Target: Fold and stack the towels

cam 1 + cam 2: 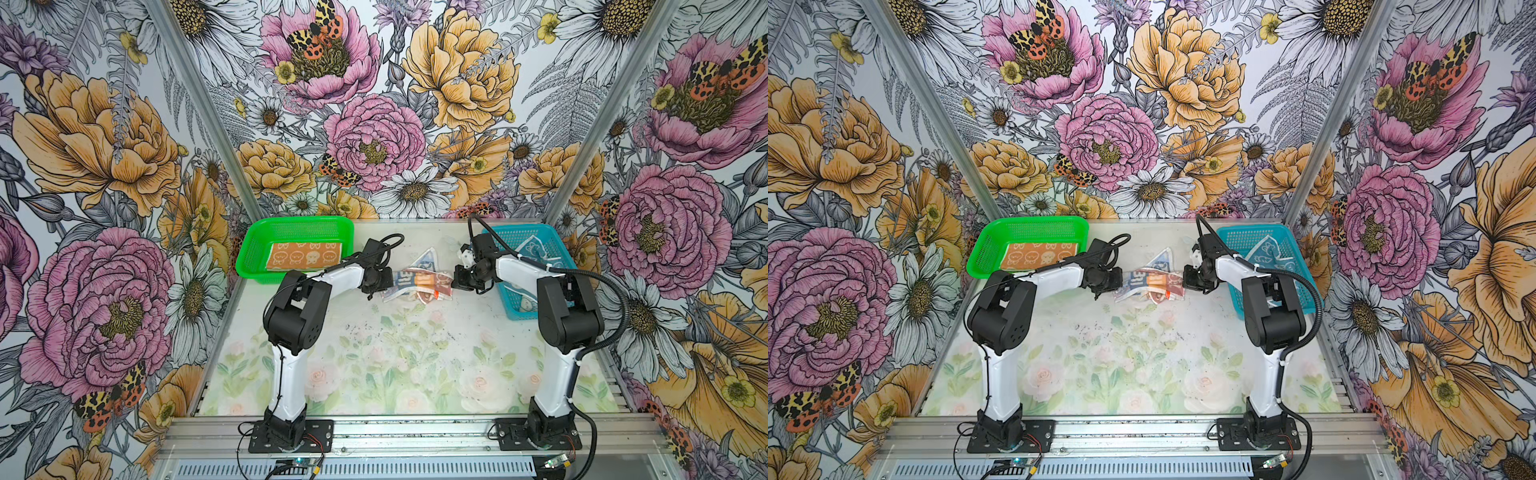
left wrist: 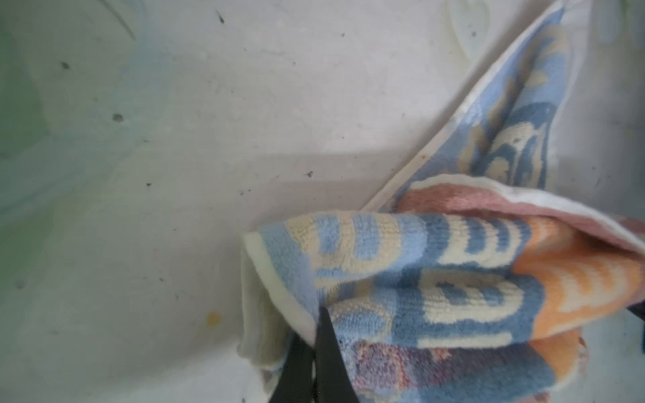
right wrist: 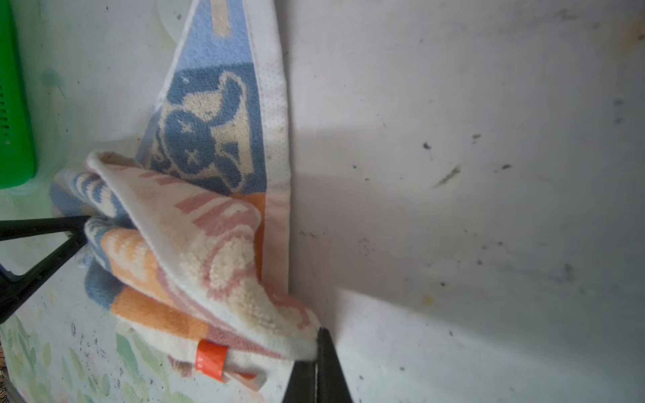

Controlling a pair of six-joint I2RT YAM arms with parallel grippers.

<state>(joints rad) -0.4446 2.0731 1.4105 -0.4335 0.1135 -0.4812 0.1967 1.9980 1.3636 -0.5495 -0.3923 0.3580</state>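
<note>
Towel (image 1: 420, 281) crumpled; left jaws, right jaws pinched closed on its opposite ends.

Your top views look down steeply, arm bases (image 1: 291, 436) at the frame's lower edge. Both wrist cameras crowd one towel (image 2: 453, 279).

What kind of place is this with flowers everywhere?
Probably a robot practice booth, not a home: a left arm and a right arm bolted to a metal rail, and flowery walls boxing in a table with a towel.
</note>
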